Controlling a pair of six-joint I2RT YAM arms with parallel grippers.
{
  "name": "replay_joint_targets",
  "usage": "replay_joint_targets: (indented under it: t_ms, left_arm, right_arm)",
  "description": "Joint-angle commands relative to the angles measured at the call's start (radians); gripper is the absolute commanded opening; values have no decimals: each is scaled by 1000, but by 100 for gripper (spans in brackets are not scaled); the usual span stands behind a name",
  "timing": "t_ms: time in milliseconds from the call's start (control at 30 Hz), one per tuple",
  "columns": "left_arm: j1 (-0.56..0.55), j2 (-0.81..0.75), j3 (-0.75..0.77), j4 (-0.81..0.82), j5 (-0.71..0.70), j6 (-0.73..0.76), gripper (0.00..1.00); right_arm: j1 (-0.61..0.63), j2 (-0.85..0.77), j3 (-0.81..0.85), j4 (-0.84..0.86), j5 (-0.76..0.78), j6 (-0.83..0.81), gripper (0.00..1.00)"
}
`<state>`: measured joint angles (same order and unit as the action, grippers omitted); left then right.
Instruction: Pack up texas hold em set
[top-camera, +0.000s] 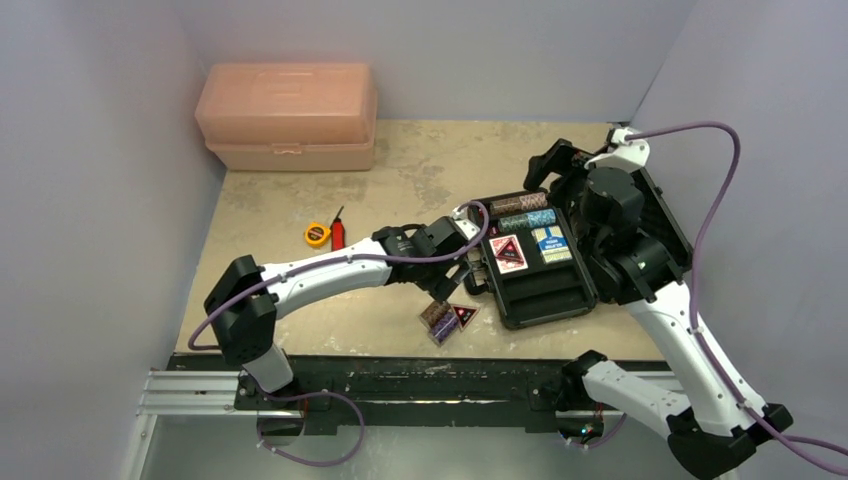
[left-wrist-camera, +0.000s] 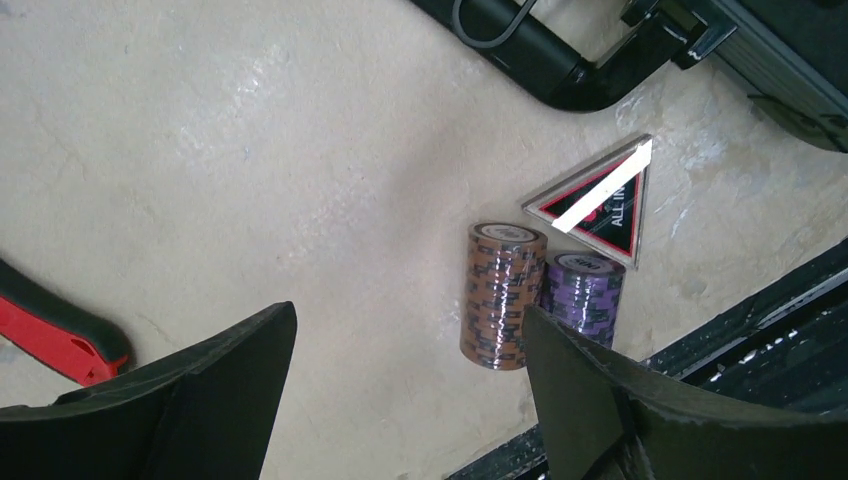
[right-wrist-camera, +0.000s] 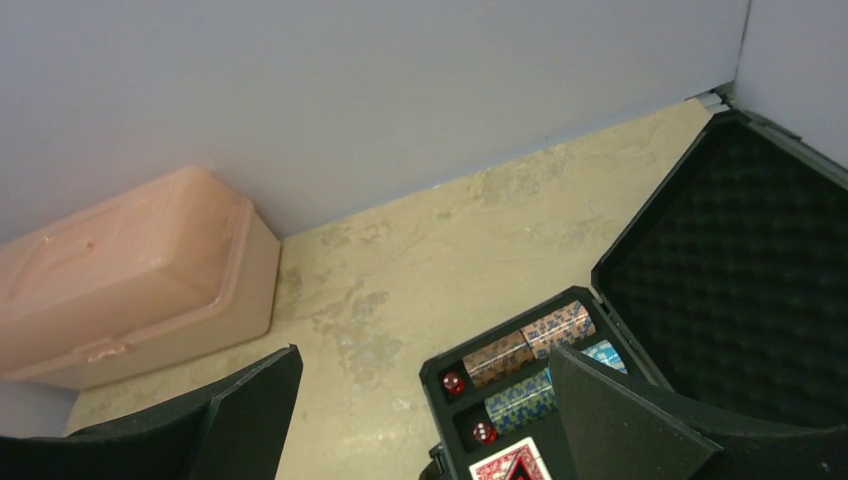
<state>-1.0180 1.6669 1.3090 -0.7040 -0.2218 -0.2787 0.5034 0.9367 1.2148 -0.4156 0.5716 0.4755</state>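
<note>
The black case (top-camera: 540, 290) lies open on the right side of the tabletop (top-camera: 400, 170), its foam-lined lid (right-wrist-camera: 740, 290) laid back beneath the right arm. In the tray, 2 rows of chip stacks (top-camera: 522, 210) fill the far slots, with 2 red dice (right-wrist-camera: 453, 382), 1 at an end of each row. Nearer in, a red card deck (top-camera: 507, 253) and a blue card deck (top-camera: 551, 243) sit side by side.

3 pieces of the set lie outside the case, just off its near-left corner. A brown chip stack (left-wrist-camera: 500, 295) and a purple chip stack (left-wrist-camera: 583, 295) lie on their sides, touching each other. A black-red triangular token (left-wrist-camera: 600, 200) lies flat just beside them.

The left gripper (left-wrist-camera: 410, 350) hovers above these pieces, jaws wide apart and holding nothing. In the left wrist view the brown stack lies between the fingers, close to the one nearer the case. The purple stack is partly hidden behind that finger.

The right gripper (right-wrist-camera: 420, 390) hangs over the far end of the case, also spread wide and empty, well apart from the loose chips.

A peach box (top-camera: 288, 115) stands against the far wall on the left. A yellow tape measure (top-camera: 318, 234) and a red tool (top-camera: 338, 232) lie together near the left arm.
</note>
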Motion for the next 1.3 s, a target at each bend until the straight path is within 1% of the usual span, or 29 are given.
replay_joint_targets:
  t_ms: [0,133,267,467,700,933,1033,1200,1233,1267]
  left_arm:
    - [-5,-85,-61,46,-25,-25,84]
    - [-5,-131,-105,41,-30,-18,83]
    - [-5,-173,-113,10,-75,-32,82]
    - [-4,-231,-133,-58,-155,-77,81]
    - [21,-301,-213,-85,-222,-164,81]
    - [156,-425,-334,-69,-229,-278,81]
    - [195,-469,-375,-66,-238,-321,81]
    - [219,-558,-370,-138,-251,-355,81]
    - [225,-580,-362,-159,-244,-355,81]
    - [232,-600,-353,-178,-236,-351,81]
  right_arm:
    - [3,29,4,-72,-105,32,99]
    - [3,56,-8,-115,-196,54,99]
    - [3,93,-29,-149,-289,63,99]
    - [10,151,-64,-145,-456,35,99]
    - [39,226,-46,-130,-564,35,99]
    - [120,293,-35,-95,-569,35,99]
    - [182,335,-17,-90,-506,35,99]
    - [296,402,-11,-61,-430,35,99]
    - [316,419,-9,-57,-407,-168,99]
    - [337,433,-5,-55,-392,-224,99]
